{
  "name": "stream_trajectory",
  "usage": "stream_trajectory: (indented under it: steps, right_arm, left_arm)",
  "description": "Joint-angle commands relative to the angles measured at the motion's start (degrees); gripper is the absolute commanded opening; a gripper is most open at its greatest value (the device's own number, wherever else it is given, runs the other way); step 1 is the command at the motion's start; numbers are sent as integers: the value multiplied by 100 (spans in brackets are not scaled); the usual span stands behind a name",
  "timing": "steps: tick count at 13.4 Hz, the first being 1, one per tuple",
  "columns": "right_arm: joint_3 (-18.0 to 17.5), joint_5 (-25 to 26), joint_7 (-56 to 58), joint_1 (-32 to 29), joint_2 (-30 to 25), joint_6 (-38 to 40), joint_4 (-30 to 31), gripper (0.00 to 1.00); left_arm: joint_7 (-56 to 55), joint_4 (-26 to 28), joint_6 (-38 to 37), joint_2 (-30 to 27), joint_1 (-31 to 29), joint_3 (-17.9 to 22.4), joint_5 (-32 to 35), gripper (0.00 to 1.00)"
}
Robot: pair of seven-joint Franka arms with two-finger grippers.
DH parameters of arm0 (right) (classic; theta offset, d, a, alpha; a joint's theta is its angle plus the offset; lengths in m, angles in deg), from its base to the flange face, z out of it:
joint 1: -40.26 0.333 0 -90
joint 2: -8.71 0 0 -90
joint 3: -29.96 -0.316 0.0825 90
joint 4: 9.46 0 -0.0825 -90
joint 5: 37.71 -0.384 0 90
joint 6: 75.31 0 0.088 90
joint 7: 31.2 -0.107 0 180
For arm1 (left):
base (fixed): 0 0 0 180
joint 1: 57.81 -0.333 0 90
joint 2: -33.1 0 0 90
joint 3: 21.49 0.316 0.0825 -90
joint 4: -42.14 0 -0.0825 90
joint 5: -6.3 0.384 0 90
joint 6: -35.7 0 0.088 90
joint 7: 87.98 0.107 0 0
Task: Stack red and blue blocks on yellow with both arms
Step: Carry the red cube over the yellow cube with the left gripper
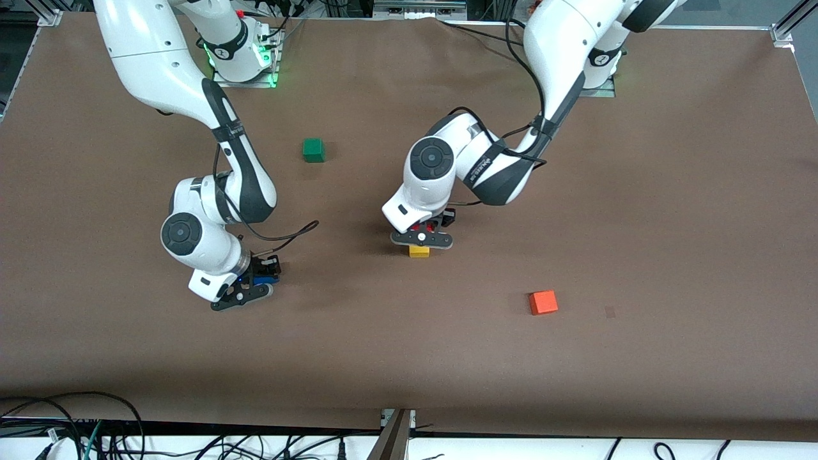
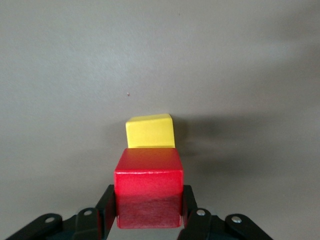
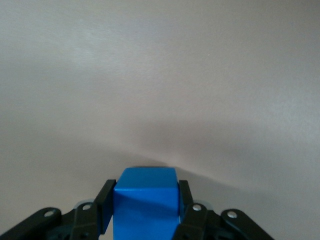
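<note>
My left gripper (image 1: 423, 234) is shut on the red block (image 1: 419, 227) and holds it just above the yellow cube (image 1: 419, 251), which sits on the brown table near its middle. In the left wrist view the red block (image 2: 148, 187) sits between the black fingers (image 2: 106, 207), with the yellow cube (image 2: 150, 131) close under it; I cannot tell if they touch. My right gripper (image 1: 259, 283) is shut on the blue block (image 1: 263, 279), low over the table toward the right arm's end. The right wrist view shows the blue block (image 3: 146, 205) between its fingers (image 3: 105, 207).
A green cube (image 1: 313, 149) lies farther from the front camera, between the two arms. An orange cube (image 1: 543, 302) lies nearer to the front camera, toward the left arm's end. Cables run along the table's front edge (image 1: 396, 418).
</note>
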Motion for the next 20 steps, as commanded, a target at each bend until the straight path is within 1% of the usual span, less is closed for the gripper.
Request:
stream_trajectory:
  steps: [1, 3, 4, 7, 15, 16, 17, 20]
  right_arm:
    - [48, -216, 66, -40, -452, 1353, -571, 38]
    - [118, -234, -48, -67, -452, 2268, -1292, 38]
    - [119, -225, -205, -67, -444, 2498, -1504, 38]
    - [110, -225, -400, -58, -409, 2825, -1892, 38]
    - [92, -225, -400, -40, -400, 2923, -1999, 38]
    - [92, -225, -409, -23, -400, 2914, -1999, 38]
    - [92, -225, -418, -5, -400, 2923, -1999, 38]
    - [66, -225, -689, 100, -382, 2888, -1990, 38]
  left_arm:
    - [-235, -411, -65, 238, 72, 95, 96, 0]
    - [-297, -648, -74, 352, 54, 103, 70, 0]
    - [-305, -719, -74, 387, 37, 103, 61, 0]
    - [-428, -746, -74, 458, 28, 130, 43, 0]
    - [-437, -755, -65, 520, 28, 130, 43, 0]
    - [-437, -815, -65, 563, 28, 130, 43, 46]
    - [-437, -903, -65, 581, 36, 130, 43, 99]
    - [-481, -1009, -152, 529, -25, 121, 34, 100]
